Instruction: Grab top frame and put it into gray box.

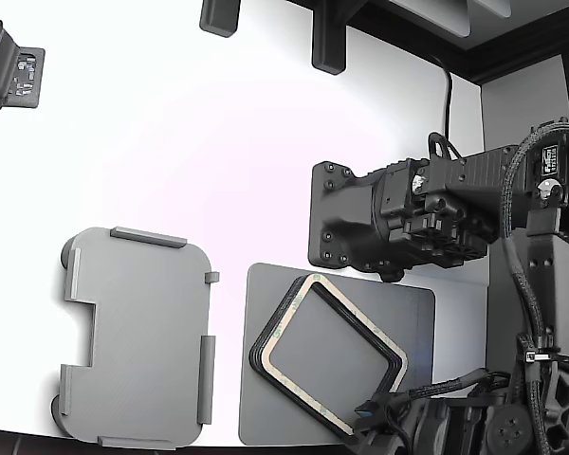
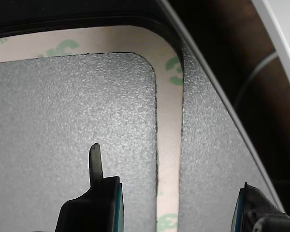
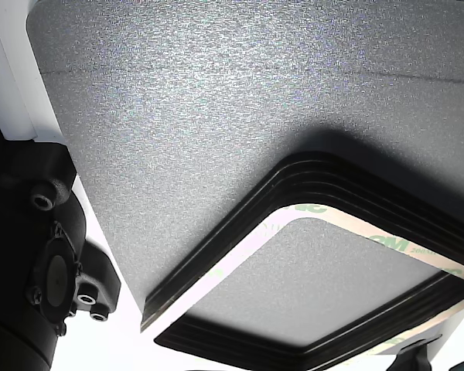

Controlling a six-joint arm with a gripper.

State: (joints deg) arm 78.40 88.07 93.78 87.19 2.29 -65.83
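I've got gripper (image 2: pixel 179 203) spread wide, straddling one side of thin beige green-mottled top frame (image 2: pixel 168 159) to pinch it. Frame atop black-edged stack (image 3: pixel 240 224) on dark gray mat (image 1: pixel 412 313). Light gray plastic tray-box (image 1: pixel 137 336) sits well apart, nothing in it.

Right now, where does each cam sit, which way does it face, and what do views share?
Exterior view: overhead, facing down on the white table, gray box and dark gray mat; black arm body shows.
Wrist view: low over the top frame; pincer fingertips straddle its rail.
Other view: low, oblique across the mat at the frame pile; black robot housing shows.
All three share frame and mat.
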